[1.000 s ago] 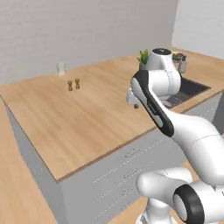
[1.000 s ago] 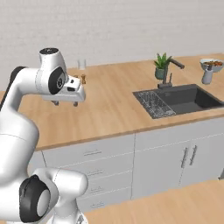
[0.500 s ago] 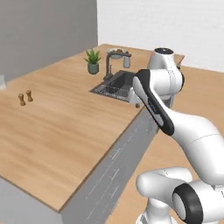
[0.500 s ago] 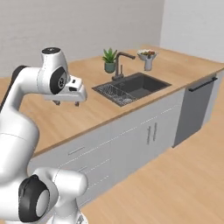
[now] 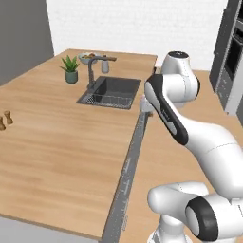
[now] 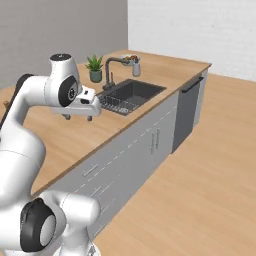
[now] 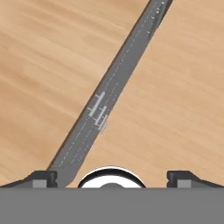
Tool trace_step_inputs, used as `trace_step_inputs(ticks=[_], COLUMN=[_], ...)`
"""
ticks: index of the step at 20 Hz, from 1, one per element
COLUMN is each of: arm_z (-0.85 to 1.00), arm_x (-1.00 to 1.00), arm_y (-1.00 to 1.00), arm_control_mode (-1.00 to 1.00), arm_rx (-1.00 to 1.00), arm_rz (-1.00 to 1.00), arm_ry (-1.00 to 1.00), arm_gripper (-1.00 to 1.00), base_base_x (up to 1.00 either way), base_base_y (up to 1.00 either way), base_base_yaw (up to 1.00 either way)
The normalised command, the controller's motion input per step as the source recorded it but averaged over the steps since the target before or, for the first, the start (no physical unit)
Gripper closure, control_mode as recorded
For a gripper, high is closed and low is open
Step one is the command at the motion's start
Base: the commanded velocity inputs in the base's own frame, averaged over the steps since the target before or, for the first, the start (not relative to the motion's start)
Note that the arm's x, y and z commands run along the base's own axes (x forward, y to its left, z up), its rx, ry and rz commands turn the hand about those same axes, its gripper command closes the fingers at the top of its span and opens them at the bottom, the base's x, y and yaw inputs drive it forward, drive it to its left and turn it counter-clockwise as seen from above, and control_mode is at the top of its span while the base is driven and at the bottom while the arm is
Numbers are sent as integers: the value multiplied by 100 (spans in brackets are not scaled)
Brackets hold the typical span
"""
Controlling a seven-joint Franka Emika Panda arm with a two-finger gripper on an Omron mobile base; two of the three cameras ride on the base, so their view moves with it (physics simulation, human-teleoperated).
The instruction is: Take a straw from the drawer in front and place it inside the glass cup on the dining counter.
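In the left base view the arm is rising from five o'clock and folding its elbow high, the gripper (image 5: 144, 105) hanging over the counter's edge near centre, likely tucked for travel since nothing lies within reach. The dining counter (image 5: 57, 156) is spreading across the left, with the sink (image 5: 110, 91) at eleven o'clock, a potted plant (image 5: 70, 69) beside it, and two wooden shakers (image 5: 4, 120) at nine o'clock. In the right base view the gripper (image 6: 77, 111) is hovering above the counter (image 6: 75, 137) at ten o'clock, grey cabinet fronts (image 6: 130, 155) running below toward centre. In the hand view the fingertips (image 7: 43, 177) are standing wide apart with nothing between them, looking straight down at the counter's edge and the cabinet handles (image 7: 99, 113). I cannot make out the straw or glass cup here, so fetching has presumably not begun.
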Motion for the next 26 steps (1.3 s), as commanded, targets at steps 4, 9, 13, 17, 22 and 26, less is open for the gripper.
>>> trace_step_inputs(ticks=[4,9,13,17,22,26], arm_z=[0,0,0,1,0,-32], arm_x=[0,0,0,-15,-7,7], arm_y=[0,0,0,1,-30,-87], arm_control_mode=[100,100,100,-100,-100,-100], arm_rx=[0,0,0,34,54,61], arm_rz=[0,0,0,-12,-11,-1], arm_ry=[0,0,0,0,0,0], arm_gripper=[-100,-100,-100,-100,-100,-100], base_base_x=[-41,-22,-24,-6,0,0], base_base_y=[38,34,23,3,0,0], base_base_yaw=[-35,-28,-19,-4,0,0])
